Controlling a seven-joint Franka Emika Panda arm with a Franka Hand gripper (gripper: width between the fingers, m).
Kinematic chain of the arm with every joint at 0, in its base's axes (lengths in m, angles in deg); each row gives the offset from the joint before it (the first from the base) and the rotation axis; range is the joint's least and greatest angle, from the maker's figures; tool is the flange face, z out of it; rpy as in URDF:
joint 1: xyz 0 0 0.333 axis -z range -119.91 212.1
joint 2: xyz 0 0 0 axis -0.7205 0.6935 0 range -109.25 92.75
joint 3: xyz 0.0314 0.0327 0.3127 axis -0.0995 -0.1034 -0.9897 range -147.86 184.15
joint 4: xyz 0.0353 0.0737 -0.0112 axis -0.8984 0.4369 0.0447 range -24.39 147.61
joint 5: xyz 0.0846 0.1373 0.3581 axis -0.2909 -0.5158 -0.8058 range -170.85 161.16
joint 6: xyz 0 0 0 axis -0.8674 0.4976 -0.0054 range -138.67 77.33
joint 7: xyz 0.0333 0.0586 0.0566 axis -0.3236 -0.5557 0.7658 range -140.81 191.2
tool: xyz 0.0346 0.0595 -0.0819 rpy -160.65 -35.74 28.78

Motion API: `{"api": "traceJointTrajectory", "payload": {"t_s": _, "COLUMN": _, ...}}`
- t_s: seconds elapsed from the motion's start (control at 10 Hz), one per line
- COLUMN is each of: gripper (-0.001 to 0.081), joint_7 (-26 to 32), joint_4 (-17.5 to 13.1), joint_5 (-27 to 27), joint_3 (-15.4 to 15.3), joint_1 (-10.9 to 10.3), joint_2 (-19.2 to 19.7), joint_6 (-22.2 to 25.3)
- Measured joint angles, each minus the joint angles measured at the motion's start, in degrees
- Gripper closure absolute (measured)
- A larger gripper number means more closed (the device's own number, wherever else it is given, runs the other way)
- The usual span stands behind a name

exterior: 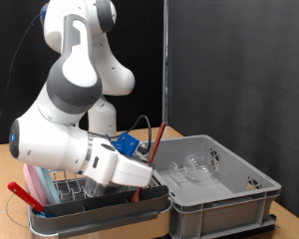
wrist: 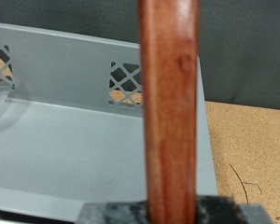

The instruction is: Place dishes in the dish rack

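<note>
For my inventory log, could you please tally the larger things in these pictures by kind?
Grey plastic crate: 1
Dish rack: 1
Reddish-brown stick: 1
Claw, low over the dish rack: 1
Clear glassware in the crate: 1
Total counted: 5

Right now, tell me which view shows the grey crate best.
The exterior view: the whole grey crate shows, with clear glassware inside, beside the dish rack. The wrist view shows only one crate wall and floor behind a reddish-brown stick.
</note>
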Motion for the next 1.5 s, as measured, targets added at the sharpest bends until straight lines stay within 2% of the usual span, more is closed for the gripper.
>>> {"api": "traceJointTrajectory", "payload": {"t_s": 0.7, "gripper": 0.0711, "joint_7": -0.05, "joint_4": -1.08, "joint_5": -0.16, "joint_3": 0.02, "joint_1": 0.09, "joint_2": 2.81, "joint_6": 0.18}}
{"api": "traceJointTrajectory", "payload": {"t_s": 1.4, "gripper": 0.0711, "joint_7": -0.42, "joint_4": -1.16, "joint_5": 0.25, "joint_3": 0.41, "joint_1": 0.08, "joint_2": 3.12, "joint_6": 0.2}}
{"api": "traceJointTrajectory", "payload": {"t_s": 1.5, "gripper": 0.0687, "joint_7": -1.07, "joint_4": -0.71, "joint_5": 1.79, "joint_3": 1.11, "joint_1": 0.08, "joint_2": 3.39, "joint_6": -0.05}}
